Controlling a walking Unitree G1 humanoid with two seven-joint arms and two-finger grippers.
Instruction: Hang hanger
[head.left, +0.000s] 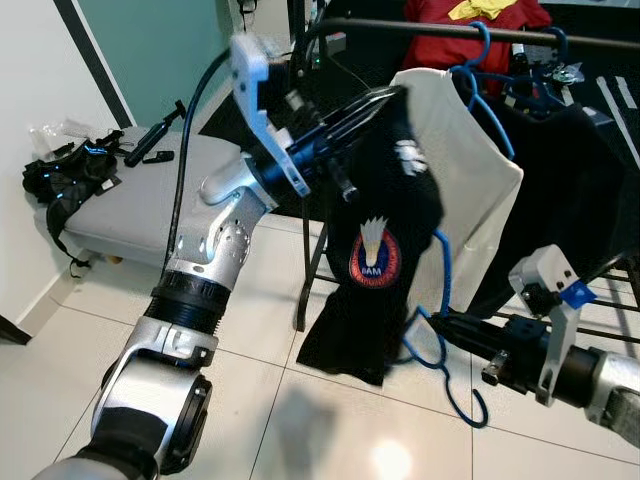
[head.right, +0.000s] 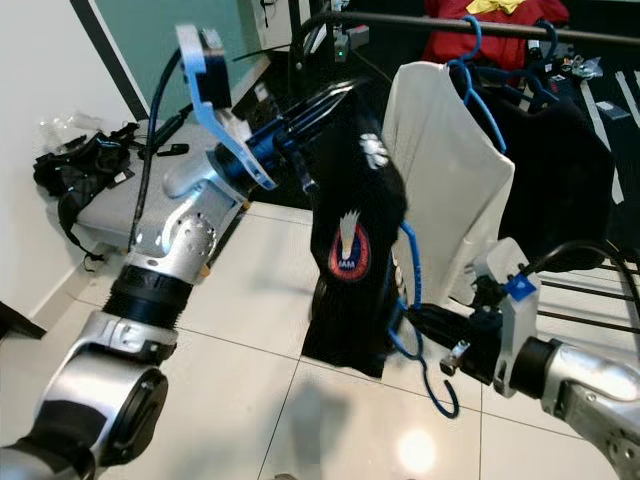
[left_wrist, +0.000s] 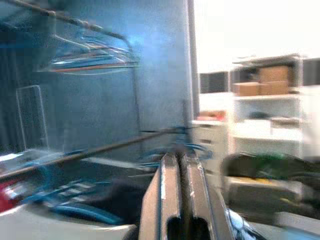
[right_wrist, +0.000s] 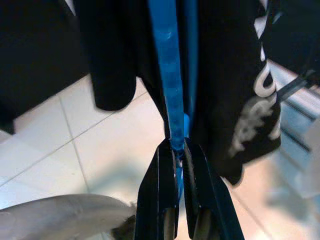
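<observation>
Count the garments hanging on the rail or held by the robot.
At least 3: a black shirt held by the right gripper, a white garment, and dark clothing rightward; more may be hidden.

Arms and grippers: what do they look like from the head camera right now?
Both arms are silver metal with black joint rings. The left gripper and right gripper each have long black fingers, a white bracket with blue trim at the wrist, and a black cable.

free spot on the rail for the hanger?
Bare rail between the rack's left corner and the white shirt. Right of that it is crowded: blue hangers, white and black shirts. Left hand holds nothing; right hand grips the black shirt's blue hanger.
</observation>
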